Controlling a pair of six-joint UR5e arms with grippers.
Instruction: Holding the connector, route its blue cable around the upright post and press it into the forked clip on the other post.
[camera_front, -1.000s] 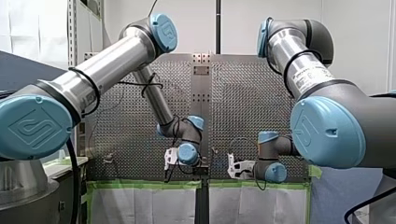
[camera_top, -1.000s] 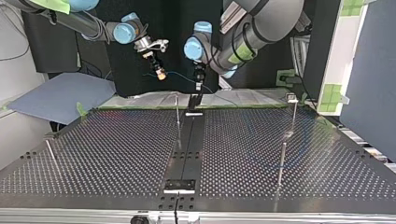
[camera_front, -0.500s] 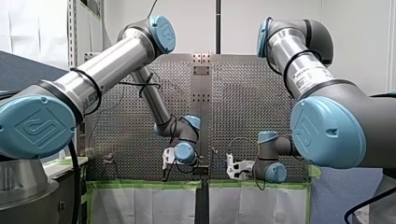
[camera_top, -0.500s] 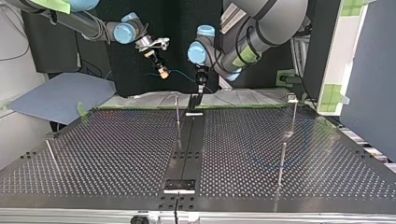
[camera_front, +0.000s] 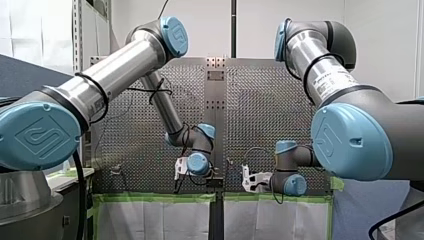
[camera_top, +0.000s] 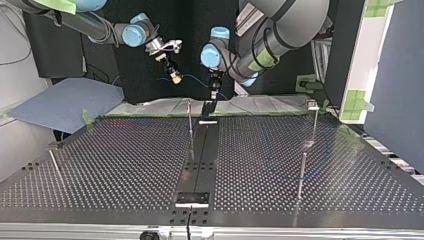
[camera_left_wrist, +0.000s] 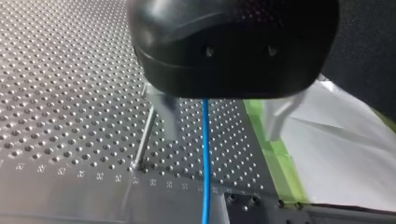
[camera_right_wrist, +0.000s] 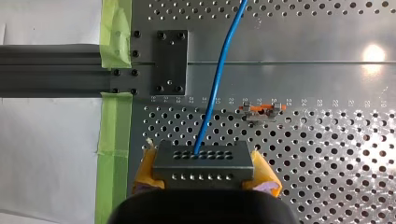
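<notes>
Little can be read. A row of small two-digit numbers (camera_right_wrist: 261, 100) is stamped along the tabletop (camera_right_wrist: 303, 79) in the right wrist view, one number per column of holes, and the digits are too faint to give surely. The left wrist view shows a like row (camera_left_wrist: 60, 171), blurred. In the front view a white label (camera_front: 331, 81) on my right arm's tube carries dark print too small to read. The blue joint caps (camera_front: 39, 136) bear an embossed emblem, with no legible letters.
</notes>
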